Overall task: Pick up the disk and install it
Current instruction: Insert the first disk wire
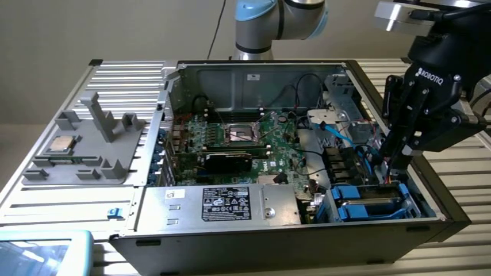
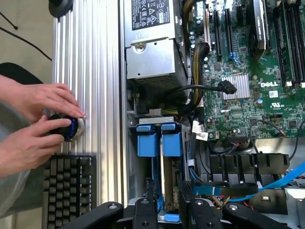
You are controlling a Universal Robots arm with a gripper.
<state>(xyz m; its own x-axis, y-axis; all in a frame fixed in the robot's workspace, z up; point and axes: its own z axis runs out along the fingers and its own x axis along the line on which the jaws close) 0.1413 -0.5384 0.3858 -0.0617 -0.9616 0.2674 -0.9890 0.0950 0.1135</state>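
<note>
The gripper [image 1: 396, 163] is down inside the open computer case [image 1: 429, 227], at the drive bay on the exterior view's right. In the wrist view its two black fingers [image 2: 144, 212] stand partway apart, one on each side of a narrow silver edge framed in blue. That is the disk [image 2: 167, 191], standing on edge in the bay between the fingers. Whether the pads actually press on it I cannot tell; they sit tight beside it, and the opening looks about as wide as the disk is thick.

The disk's long axis runs away from the fingertips, straight along the bay toward the two blue carrier tabs [image 2: 159, 139] at its far end. Those tabs lie beyond the fingertips, pointing at the power supply [image 2: 150, 52], the silver box with the black label. In the exterior view the blue bracket [image 1: 374, 202] shows just below the fingertips, lying in the bay near the case's front corner.

To one side of the fingers, the green motherboard [image 2: 248, 71] with its heatsink and black cables. To the other side, outside the case wall, ribbed aluminium table [image 2: 90, 71], and on it two hands [image 2: 35, 129] cupped around a round black knob with a blue ring [image 2: 66, 128], a keyboard [image 2: 69, 191] just beside them.

Far from the gripper, a grey fixture tray [image 1: 84, 149] holds a small square chip [image 1: 61, 144].
</note>
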